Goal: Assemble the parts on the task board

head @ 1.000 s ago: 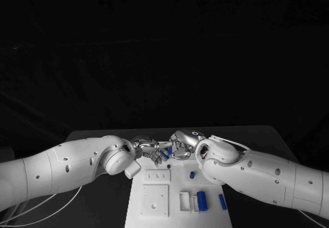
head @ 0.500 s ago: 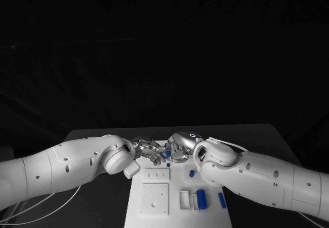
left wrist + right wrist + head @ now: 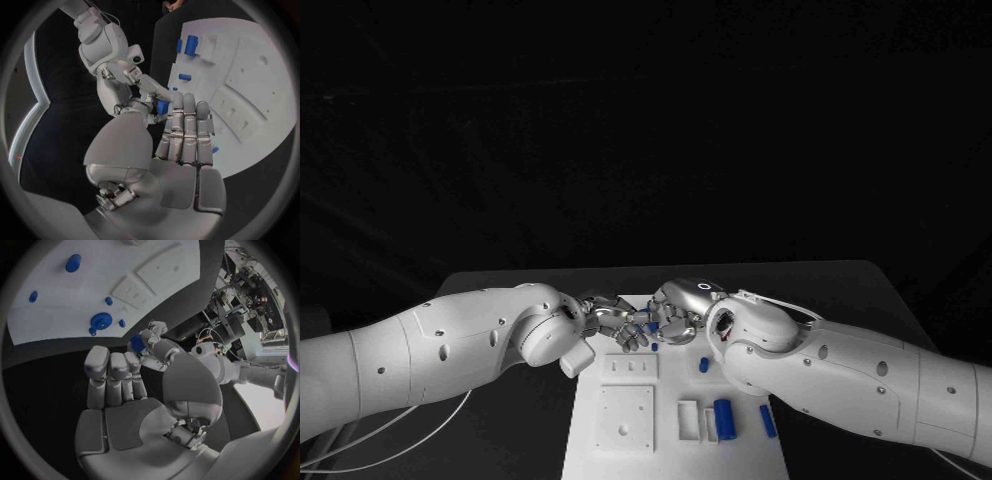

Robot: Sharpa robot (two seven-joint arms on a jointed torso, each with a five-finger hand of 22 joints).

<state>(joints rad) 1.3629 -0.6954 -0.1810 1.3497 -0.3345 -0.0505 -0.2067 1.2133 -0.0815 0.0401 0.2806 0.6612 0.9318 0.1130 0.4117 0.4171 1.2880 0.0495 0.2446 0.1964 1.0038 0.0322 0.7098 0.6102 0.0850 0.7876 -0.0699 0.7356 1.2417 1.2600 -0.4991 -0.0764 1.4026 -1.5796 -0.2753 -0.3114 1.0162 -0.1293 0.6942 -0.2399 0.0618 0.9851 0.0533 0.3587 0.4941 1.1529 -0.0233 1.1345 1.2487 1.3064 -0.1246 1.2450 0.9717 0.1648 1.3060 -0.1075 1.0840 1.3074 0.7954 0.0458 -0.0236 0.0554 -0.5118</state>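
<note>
Both silver hands, left (image 3: pixel 607 318) and right (image 3: pixel 678 318), stay together at small blue plastic part (image 3: pixel 651 324), right holding it and left still part open, at frame centre, over far end of white task board (image 3: pixel 661 455); barely shifted, so hand-over looks unfinished.

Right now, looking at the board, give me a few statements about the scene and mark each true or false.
1. The left hand and the right hand meet over the far end of the task board. True.
2. A small blue part sits between their fingertips. True.
3. No blue pieces lie on the board. False: several do, among them a blue block and a blue bar near its near end.
4. The table is white. False: it is black, and the board is white.
</note>
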